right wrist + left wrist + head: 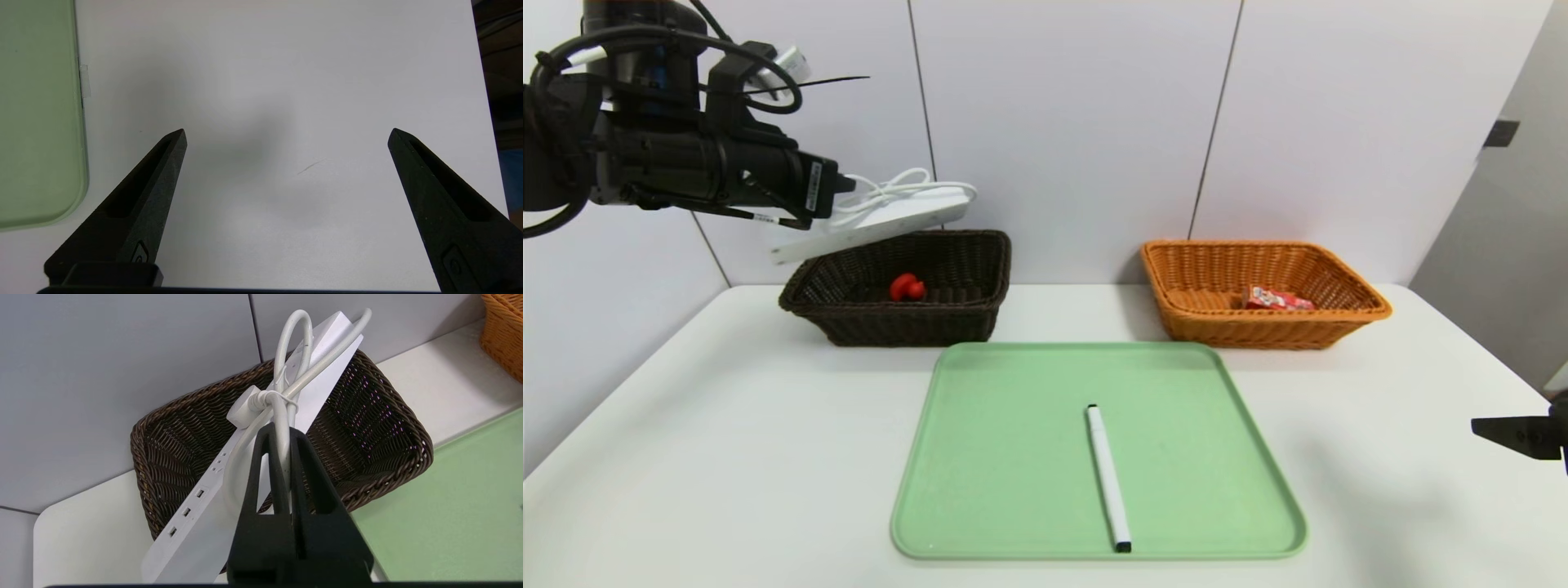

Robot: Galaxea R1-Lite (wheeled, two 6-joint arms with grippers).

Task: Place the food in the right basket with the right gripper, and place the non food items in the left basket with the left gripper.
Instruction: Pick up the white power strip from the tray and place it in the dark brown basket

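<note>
My left gripper [843,186] [282,430] is shut on the coiled white cord [286,375] of the white power strip [882,220] [196,502]. The strip hangs tilted in the air above the dark brown left basket [947,314] [392,473]. A white marker [1107,476] with a black tip lies on the green tray [1013,457]. The red snack pouch [1276,299] rests inside the orange-tan right basket [1225,327]. My right gripper [1503,430] [287,132] stands open over bare table at the far right, holding nothing.
A small red object [906,287] lies in the dark basket. Both baskets stand against the back wall, behind the tray. The tray's corner [36,122] shows beside the right gripper. The white table [727,425] has bare room on both sides of the tray.
</note>
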